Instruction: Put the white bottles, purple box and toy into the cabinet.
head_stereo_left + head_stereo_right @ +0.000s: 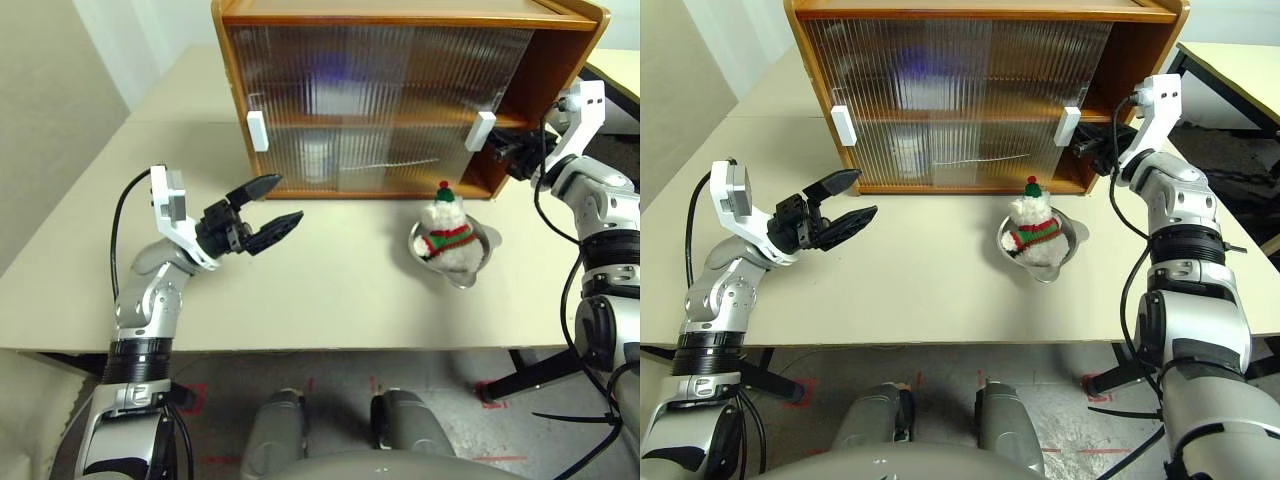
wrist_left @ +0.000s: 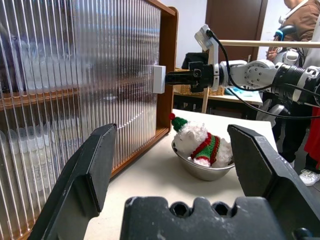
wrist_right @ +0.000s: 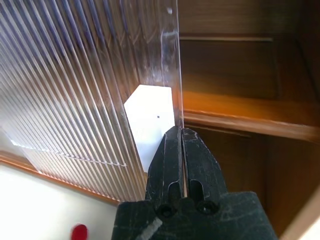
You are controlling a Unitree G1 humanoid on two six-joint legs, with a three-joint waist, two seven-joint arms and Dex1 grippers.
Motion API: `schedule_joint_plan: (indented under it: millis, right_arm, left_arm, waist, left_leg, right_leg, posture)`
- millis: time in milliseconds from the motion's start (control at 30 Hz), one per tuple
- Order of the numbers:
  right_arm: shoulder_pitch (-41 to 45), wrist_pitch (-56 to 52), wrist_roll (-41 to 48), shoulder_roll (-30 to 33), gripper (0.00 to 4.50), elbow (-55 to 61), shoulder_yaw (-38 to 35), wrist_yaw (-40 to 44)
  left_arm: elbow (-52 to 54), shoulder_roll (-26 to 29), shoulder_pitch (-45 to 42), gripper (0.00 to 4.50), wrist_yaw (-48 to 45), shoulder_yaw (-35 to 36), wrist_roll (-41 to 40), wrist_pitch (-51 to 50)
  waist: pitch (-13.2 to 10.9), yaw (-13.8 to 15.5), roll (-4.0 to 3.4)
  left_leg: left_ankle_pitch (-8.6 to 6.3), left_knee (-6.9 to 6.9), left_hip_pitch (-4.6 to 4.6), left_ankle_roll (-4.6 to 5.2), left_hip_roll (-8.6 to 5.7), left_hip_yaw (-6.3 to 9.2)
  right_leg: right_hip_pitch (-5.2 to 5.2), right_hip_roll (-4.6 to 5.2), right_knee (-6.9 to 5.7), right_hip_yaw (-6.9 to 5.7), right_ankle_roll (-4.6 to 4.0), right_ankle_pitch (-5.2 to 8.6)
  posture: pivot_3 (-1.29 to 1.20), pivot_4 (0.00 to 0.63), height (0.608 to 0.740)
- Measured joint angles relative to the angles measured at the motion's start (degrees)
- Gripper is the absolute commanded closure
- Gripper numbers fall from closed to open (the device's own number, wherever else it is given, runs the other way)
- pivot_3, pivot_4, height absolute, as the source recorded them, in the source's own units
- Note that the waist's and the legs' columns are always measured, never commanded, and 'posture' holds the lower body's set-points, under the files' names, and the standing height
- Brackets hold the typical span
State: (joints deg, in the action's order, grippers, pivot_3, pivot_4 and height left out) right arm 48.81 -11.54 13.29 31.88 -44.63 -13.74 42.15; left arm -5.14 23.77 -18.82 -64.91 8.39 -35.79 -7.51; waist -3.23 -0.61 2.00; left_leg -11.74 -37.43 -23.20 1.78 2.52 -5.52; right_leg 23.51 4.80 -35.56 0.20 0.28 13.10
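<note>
Right hand (image 3: 175, 132), closed, at the cabinet (image 1: 560, 60) door's handle (image 1: 480, 131), contents blurred

L arm is hovering bent, left gripper (image 1: 268, 214) w/ jaws spread; R arm is reaching fwd, right gripper (image 1: 1084, 146) closed.

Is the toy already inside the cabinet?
No, the toy sits in a dish on the table, in front of the cabinet.

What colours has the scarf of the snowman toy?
The scarf of the snowman toy is red with green stripes, best seen in the left wrist view.
</note>
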Motion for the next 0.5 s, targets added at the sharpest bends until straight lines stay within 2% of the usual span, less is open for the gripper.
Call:
schedule_joint_plan:
  millis: [500]
  right_arm:
    - [-1.73, -4.28, 1.88, -9.26, 4.43, 8.87, 3.73, 1.87]
  left_arm:
    - [0.06, -0.01, 0.0, 0.0, 0.18, 0.0, -0.1, -0.12]
  waist:
    - [0.01, 0.05, -0.01]
  left_leg:
    - [0.0, 0.08, 0.0, -0.01, 0.05, -0.02]
  right_leg:
    - [0.12, -0.03, -0.14, -0.02, 0.1, -0.06]
  posture:
    - [0.12, 0.0, 0.74]
